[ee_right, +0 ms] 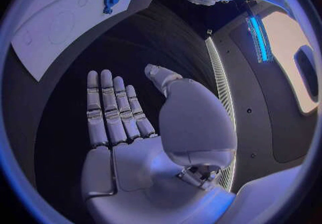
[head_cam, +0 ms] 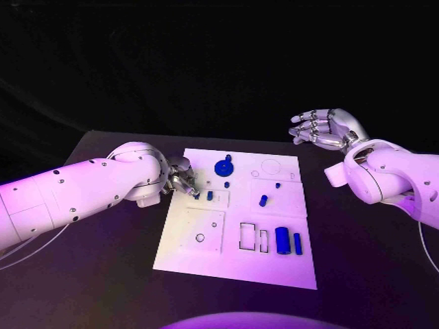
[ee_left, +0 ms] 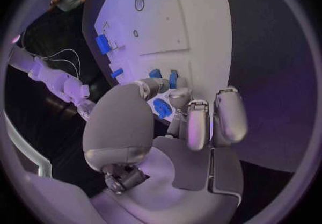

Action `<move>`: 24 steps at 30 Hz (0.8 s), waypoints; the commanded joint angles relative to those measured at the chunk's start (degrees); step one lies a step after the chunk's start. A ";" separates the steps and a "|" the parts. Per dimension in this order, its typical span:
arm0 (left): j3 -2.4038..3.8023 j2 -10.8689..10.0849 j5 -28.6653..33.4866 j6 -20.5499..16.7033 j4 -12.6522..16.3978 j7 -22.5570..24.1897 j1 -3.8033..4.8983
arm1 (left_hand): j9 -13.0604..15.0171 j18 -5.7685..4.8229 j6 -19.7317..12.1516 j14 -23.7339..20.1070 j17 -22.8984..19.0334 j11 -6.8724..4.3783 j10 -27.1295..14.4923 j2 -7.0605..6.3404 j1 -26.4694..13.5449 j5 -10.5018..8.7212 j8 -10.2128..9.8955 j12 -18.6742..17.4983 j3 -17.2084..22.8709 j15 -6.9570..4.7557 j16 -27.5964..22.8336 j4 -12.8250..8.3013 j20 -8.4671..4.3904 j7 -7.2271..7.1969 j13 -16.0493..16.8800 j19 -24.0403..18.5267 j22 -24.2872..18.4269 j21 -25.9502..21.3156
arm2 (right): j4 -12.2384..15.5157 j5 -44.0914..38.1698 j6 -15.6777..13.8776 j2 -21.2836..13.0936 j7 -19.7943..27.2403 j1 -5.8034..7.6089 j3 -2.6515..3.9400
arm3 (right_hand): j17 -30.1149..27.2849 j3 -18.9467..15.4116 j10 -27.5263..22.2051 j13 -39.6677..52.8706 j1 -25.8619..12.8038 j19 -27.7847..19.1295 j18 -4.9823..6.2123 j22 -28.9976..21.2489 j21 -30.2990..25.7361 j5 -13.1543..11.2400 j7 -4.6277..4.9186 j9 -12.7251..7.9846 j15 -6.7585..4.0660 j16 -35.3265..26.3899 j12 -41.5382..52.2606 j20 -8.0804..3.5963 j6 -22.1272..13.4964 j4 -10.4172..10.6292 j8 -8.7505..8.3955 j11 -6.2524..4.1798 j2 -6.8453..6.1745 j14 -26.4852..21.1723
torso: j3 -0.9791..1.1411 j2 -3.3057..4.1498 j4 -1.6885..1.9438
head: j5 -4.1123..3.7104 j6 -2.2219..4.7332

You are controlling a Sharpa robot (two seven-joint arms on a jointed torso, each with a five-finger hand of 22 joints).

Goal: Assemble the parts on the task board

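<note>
left robot hand at task board edge, fingers curled over small blue parts; grasp unclear. right robot hand flat, fingers apart, holding nothing above table.

The silver many-fingered left hand is mostly hidden behind its own white forearm in the head view. In its wrist view, its fingers cover part of a small blue plastic part; contact cannot be judged. The white rectangular task board is cut off in the right wrist view.
</note>
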 commanded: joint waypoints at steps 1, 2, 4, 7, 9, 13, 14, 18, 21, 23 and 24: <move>0.00 0.04 -0.86 1.23 0.05 -0.18 -0.08 | 0.07 -0.69 0.68 4.85 9.98 0.02 0.29 0.56 -0.22 0.20 0.28 0.36 10.44 -0.48 -0.07 -10.02 -0.04 -0.32 0.04 0.43 0.09 0.30 | 0.07 -0.08 0.89 -0.01 0.45 -0.03 0.01 | -0.05 -0.27 -0.38 -0.05 -0.20 -0.02 0.49 -0.05 -0.39 0.17 4.89 -0.05 0.10 -0.35 0.31 0.26 -0.34 0.05 0.32 0.09 0.59 -0.30 | 0.01 0.01 -0.04 | 0.06 0.00; 0.00 0.04 -0.86 1.26 0.05 -0.18 -0.09 | 0.07 -0.69 0.68 4.85 9.98 0.02 0.29 0.56 -0.22 0.20 0.28 0.36 10.44 -0.48 -0.07 -10.02 -0.04 -0.32 0.04 0.43 0.09 0.30 | 0.07 -0.08 0.89 -0.01 0.45 -0.03 0.01 | -0.05 -0.27 -0.38 -0.05 -0.20 -0.02 0.49 -0.05 -0.39 0.17 4.89 -0.05 0.10 -0.35 0.31 0.26 -0.34 0.05 0.32 0.09 0.59 -0.30 | 0.01 0.01 -0.04 | 0.06 0.00; -0.01 0.04 -0.87 1.42 0.06 -0.19 -0.11 | 0.07 -0.70 0.75 4.87 10.03 -0.01 0.38 0.48 -0.30 0.30 0.32 0.42 10.55 -0.51 -0.05 -10.10 -0.06 -0.35 0.14 0.46 0.15 0.34 | 0.08 -0.08 0.90 -0.02 0.47 -0.03 0.01 | -0.05 -0.27 -0.38 -0.05 -0.20 -0.02 0.49 -0.05 -0.39 0.17 4.89 -0.05 0.10 -0.35 0.31 0.26 -0.34 0.05 0.32 0.09 0.59 -0.30 | 0.01 0.02 -0.05 | 0.07 0.00; -0.01 0.05 -0.88 1.69 0.11 -0.20 -0.13 | 0.07 -0.70 0.75 4.87 10.03 -0.01 0.38 0.48 -0.30 0.30 0.32 0.42 10.55 -0.51 -0.05 -10.10 -0.06 -0.35 0.14 0.46 0.15 0.34 | 0.09 -0.08 0.90 -0.03 0.49 -0.03 0.01 | -0.05 -0.27 -0.38 -0.05 -0.20 -0.02 0.49 -0.05 -0.39 0.17 4.89 -0.05 0.10 -0.35 0.31 0.26 -0.34 0.05 0.32 0.09 0.59 -0.30 | 0.02 0.03 -0.04 | 0.04 -0.03; -0.01 0.06 -0.88 1.88 0.18 -0.20 -0.16 | 0.07 -0.70 0.75 4.87 10.03 -0.01 0.38 0.48 -0.30 0.30 0.32 0.42 10.55 -0.51 -0.05 -10.10 -0.06 -0.35 0.14 0.46 0.15 0.34 | 0.09 -0.08 0.92 -0.03 0.49 -0.03 0.01 | -0.05 -0.27 -0.38 -0.05 -0.20 -0.02 0.49 -0.05 -0.39 0.17 4.89 -0.05 0.10 -0.35 0.31 0.26 -0.34 0.05 0.32 0.09 0.59 -0.30 | 0.03 0.03 -0.05 | 0.02 -0.04; -0.01 0.07 -0.86 2.08 0.35 -0.20 -0.21 | 0.06 -0.73 0.81 4.92 10.25 -0.04 0.55 0.38 -0.38 0.39 0.36 0.56 10.65 -0.54 0.03 -10.20 -0.08 -0.38 0.39 0.50 0.29 0.41 | 0.07 -0.08 0.91 -0.04 0.49 -0.03 0.01 | -0.05 -0.27 -0.38 -0.05 -0.20 -0.02 0.49 -0.05 -0.39 0.17 4.89 -0.05 0.10 -0.35 0.31 0.26 -0.34 0.05 0.32 0.09 0.59 -0.30 | 0.02 0.01 -0.07 | 0.02 -0.07; -0.01 0.07 -0.85 2.10 0.39 -0.20 -0.22 | 0.06 -0.73 0.81 4.92 10.25 -0.04 0.55 0.38 -0.38 0.39 0.36 0.56 10.65 -0.54 0.03 -10.20 -0.08 -0.38 0.39 0.50 0.29 0.41 | 0.07 -0.08 0.90 -0.05 0.49 -0.03 0.01 | -0.05 -0.27 -0.38 -0.05 -0.20 -0.02 0.49 -0.05 -0.39 0.17 4.89 -0.05 0.10 -0.35 0.31 0.26 -0.34 0.05 0.32 0.09 0.59 -0.30 | 0.02 0.01 -0.07 | 0.02 -0.07; -0.01 0.09 -0.80 2.07 0.50 -0.19 -0.25 | 0.06 -0.73 0.81 4.92 10.25 -0.04 0.55 0.38 -0.38 0.39 0.36 0.56 10.65 -0.54 0.03 -10.20 -0.08 -0.38 0.39 0.50 0.29 0.41 | 0.07 -0.08 0.90 -0.05 0.49 -0.03 0.01 | -0.05 -0.27 -0.38 -0.05 -0.20 -0.02 0.49 -0.05 -0.39 0.17 4.89 -0.05 0.10 -0.35 0.31 0.26 -0.34 0.05 0.32 0.09 0.59 -0.30 | 0.01 0.04 -0.06 | -0.03 -0.03; -0.01 0.16 -0.74 2.10 0.54 -0.19 -0.27 | 0.06 -0.73 0.81 4.92 10.25 -0.04 0.55 0.38 -0.38 0.39 0.36 0.56 10.65 -0.54 0.03 -10.20 -0.08 -0.38 0.39 0.50 0.29 0.41 | 0.07 -0.07 0.90 -0.04 0.50 -0.03 0.01 | -0.13 -0.38 -0.43 -0.20 -0.25 0.01 0.50 -0.19 -0.48 0.22 4.90 -0.10 0.11 -0.42 0.39 0.28 -0.38 0.06 0.37 0.11 0.64 -0.29 | 0.02 0.02 -0.05 | -0.01 0.00; -0.01 0.21 -0.63 2.12 0.52 -0.19 -0.27 | 0.06 -0.73 0.81 4.92 10.25 -0.04 0.55 0.38 -0.38 0.39 0.36 0.56 10.65 -0.54 0.03 -10.20 -0.08 -0.38 0.39 0.50 0.29 0.41 | 0.07 -0.07 0.89 -0.04 0.51 -0.03 0.01 | -0.13 -0.38 -0.43 -0.20 -0.25 0.01 0.50 -0.19 -0.48 0.22 4.90 -0.10 0.11 -0.42 0.39 0.28 -0.38 0.06 0.37 0.11 0.64 -0.29 | 0.03 0.01 -0.03 | -0.03 0.01; -0.01 0.25 -0.54 2.13 0.49 -0.19 -0.28 | 0.06 -0.73 0.84 4.92 10.27 -0.05 0.61 0.35 -0.43 0.41 0.38 0.61 10.67 -0.54 0.04 -10.22 -0.08 -0.39 0.46 0.50 0.29 0.41 | 0.07 -0.07 0.89 -0.04 0.51 -0.03 0.01 | -0.13 -0.38 -0.43 -0.20 -0.25 0.01 0.50 -0.19 -0.48 0.22 4.90 -0.10 0.11 -0.42 0.39 0.28 -0.38 0.06 0.37 0.11 0.64 -0.29 | 0.03 0.02 -0.01 | -0.06 0.00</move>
